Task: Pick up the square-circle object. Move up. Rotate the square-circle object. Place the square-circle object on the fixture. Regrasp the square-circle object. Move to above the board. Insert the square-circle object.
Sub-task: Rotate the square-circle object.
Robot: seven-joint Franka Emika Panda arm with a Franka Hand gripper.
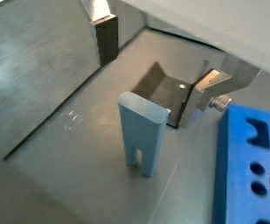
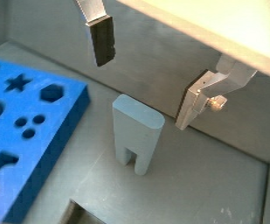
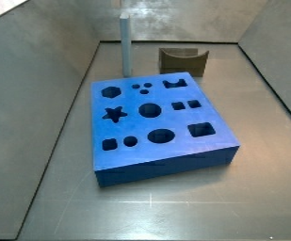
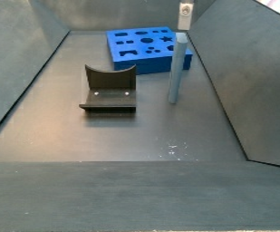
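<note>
The peg (image 4: 175, 69) is standing upright on the grey floor (image 4: 142, 131), its slotted end down, beside the fixture (image 4: 107, 89) and in front of the board (image 4: 142, 47) in a side view, near both but touching neither. The gripper (image 2: 161, 74) is hanging above the peg with nothing between its fingers: in both wrist views one finger (image 2: 100, 35) and the other finger (image 2: 201, 96) are sitting spread wide apart, the peg's top (image 1: 143, 108) lying below the gap. In the other side view the peg (image 3: 125, 49) is rising just behind the board's (image 3: 160, 127) far edge, beside the fixture (image 3: 183, 58)
</note>
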